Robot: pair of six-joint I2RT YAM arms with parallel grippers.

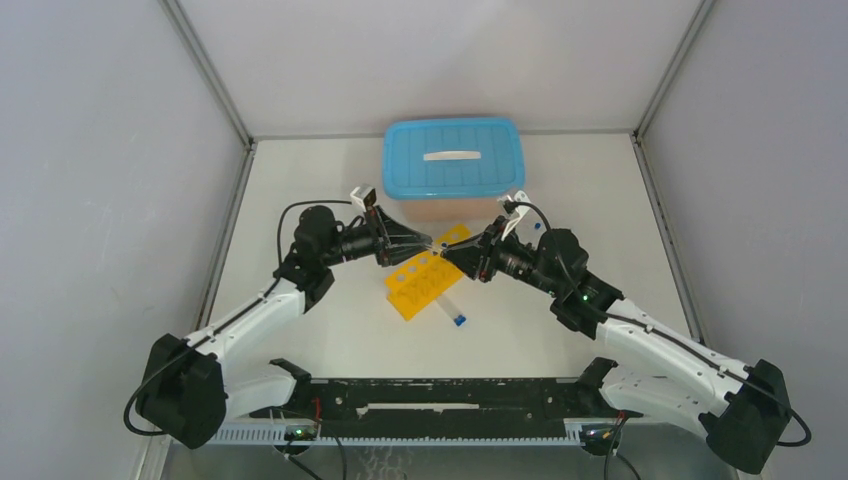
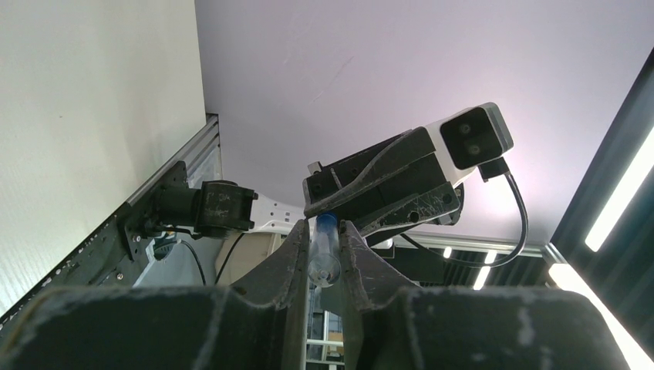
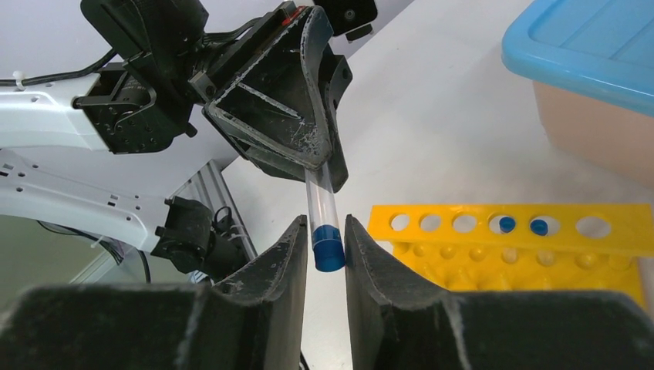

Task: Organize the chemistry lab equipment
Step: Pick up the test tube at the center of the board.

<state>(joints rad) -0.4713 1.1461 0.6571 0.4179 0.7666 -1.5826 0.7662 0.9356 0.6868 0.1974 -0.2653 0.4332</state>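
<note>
My left gripper (image 1: 430, 246) is shut on a small clear blue-capped tube (image 2: 324, 250), holding it in the air above the yellow rack (image 1: 425, 283). The tube (image 3: 322, 202) points at my right gripper (image 3: 324, 231), and its blue cap sits between that gripper's fingers. One finger touches the cap while a thin gap shows on the other side, so the right gripper (image 1: 452, 251) is open. Two blue-capped tubes (image 3: 507, 224) stand in the rack's holes (image 3: 463, 223). Another tube (image 1: 452, 309) lies on the table beside the rack.
A box with a blue lid (image 1: 452, 158) stands at the back of the white table, just behind the rack. Grey walls close in the table on the left, right and back.
</note>
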